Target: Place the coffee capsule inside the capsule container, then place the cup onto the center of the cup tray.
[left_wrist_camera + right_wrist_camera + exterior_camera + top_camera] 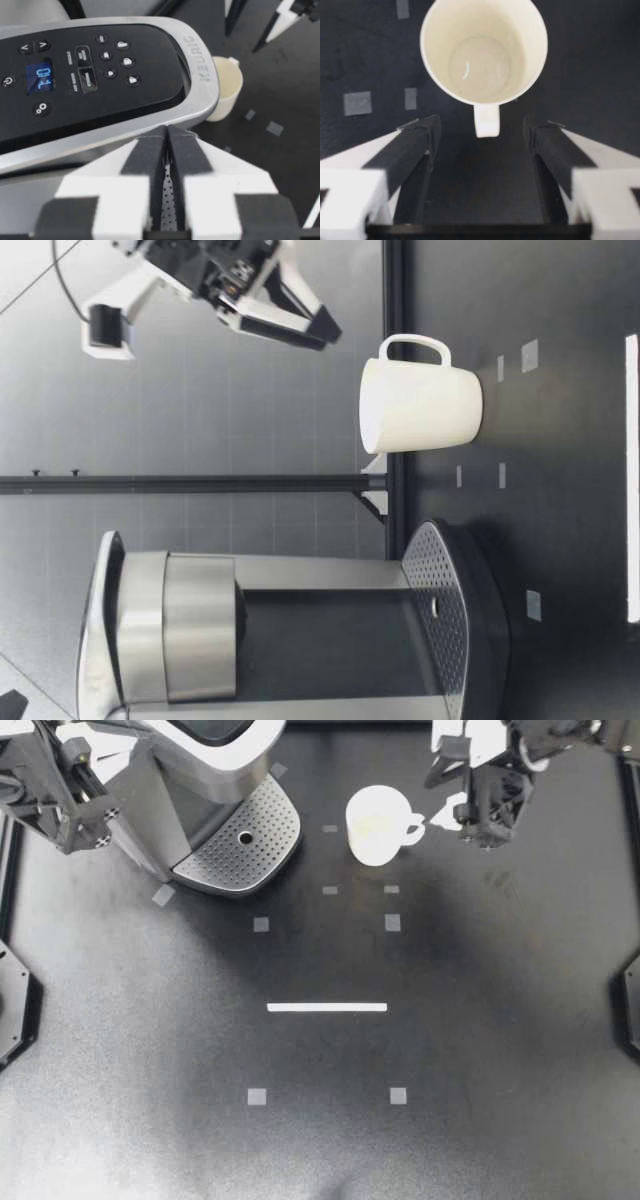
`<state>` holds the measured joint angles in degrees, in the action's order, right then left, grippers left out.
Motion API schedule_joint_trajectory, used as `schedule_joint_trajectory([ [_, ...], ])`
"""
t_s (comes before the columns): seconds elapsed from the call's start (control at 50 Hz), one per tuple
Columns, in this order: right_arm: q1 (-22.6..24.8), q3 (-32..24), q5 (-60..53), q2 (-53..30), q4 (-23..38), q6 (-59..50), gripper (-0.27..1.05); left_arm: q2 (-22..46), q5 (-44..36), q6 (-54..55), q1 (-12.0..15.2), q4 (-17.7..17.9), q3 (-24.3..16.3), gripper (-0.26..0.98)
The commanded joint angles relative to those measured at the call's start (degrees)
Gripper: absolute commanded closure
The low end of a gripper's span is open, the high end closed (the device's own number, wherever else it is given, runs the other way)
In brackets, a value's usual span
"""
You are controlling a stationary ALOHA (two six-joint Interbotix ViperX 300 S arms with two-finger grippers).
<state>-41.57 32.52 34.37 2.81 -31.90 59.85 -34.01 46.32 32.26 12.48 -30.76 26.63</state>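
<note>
Your right gripper (pixel 452 788) hangs wide open above the table, fingers straddling the line of the handle, set to take the cup (pixel 378 823), which stands just right of the cup tray (pixel 245 845). Your left gripper (pixel 90 820), pinched shut on nothing, hovers over the coffee machine (pixel 190 770). The capsule is nowhere in view, perhaps already loaded.

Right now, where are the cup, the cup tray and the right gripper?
cup (pixel 373 820), top view, on the inside of its bowl.
cup tray (pixel 255 850), top view, on its perforated plate.
right gripper (pixel 485 830), top view, midway between its fingertips.

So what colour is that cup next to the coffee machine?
White, slightly creamy inside. The cup shows best in the right wrist view.
</note>
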Motion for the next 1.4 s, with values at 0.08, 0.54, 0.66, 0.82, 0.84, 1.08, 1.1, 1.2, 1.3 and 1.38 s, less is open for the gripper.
schedule_joint_trajectory([
  [0.08, -0.4, -0.7, -1.1, -1.3, -0.3, 0.0, 0.13, -0.5, -0.4, 0.1, 0.0, -0.3, -0.6, 0.61],
  [0.54, -0.3, 0.6, -6.7, -4.7, -0.5, 0.3, 0.14, -0.5, -0.4, 0.1, 0.0, -0.3, 0.3, 0.61],
  [0.66, -0.3, 1.0, -7.3, -4.7, -0.7, 0.3, 0.13, -0.5, -0.4, 0.1, 0.0, -0.4, 0.4, 0.61],
  [0.82, -0.1, 1.1, -7.5, -5.2, -1.3, 0.3, 0.13, -0.5, -1.0, 0.1, 0.0, -0.6, 0.5, 0.61],
  [0.84, 0.0, 1.1, -7.5, -5.3, -1.4, 0.3, 0.14, -0.5, -1.1, 0.1, 0.0, -0.6, 0.5, 0.61],
  [1.08, 1.5, 1.1, -7.6, -6.9, -1.4, 0.3, 0.14, -0.5, -1.4, 0.2, 0.0, -0.6, 0.7, 0.61],
  [1.1, 1.6, 1.1, -7.6, -6.9, -1.4, 0.3, 0.14, -0.5, -1.4, 0.2, 0.0, -0.7, 0.7, 0.61],
  [1.2, 1.9, 1.0, -7.6, -7.0, -1.4, 0.3, 0.14, -0.5, -1.4, 0.2, 0.0, -0.6, 0.8, 0.61],
  [1.3, 2.0, 1.0, -7.8, -7.4, -1.5, 0.3, 0.14, -0.5, -1.6, 0.3, 0.0, -0.7, 0.7, 0.61],
  [1.38, 2.0, 1.0, -7.9, -7.6, -1.4, 0.3, 0.15, -0.5, -1.8, 0.3, 0.0, -0.6, 0.7, 0.61],
])
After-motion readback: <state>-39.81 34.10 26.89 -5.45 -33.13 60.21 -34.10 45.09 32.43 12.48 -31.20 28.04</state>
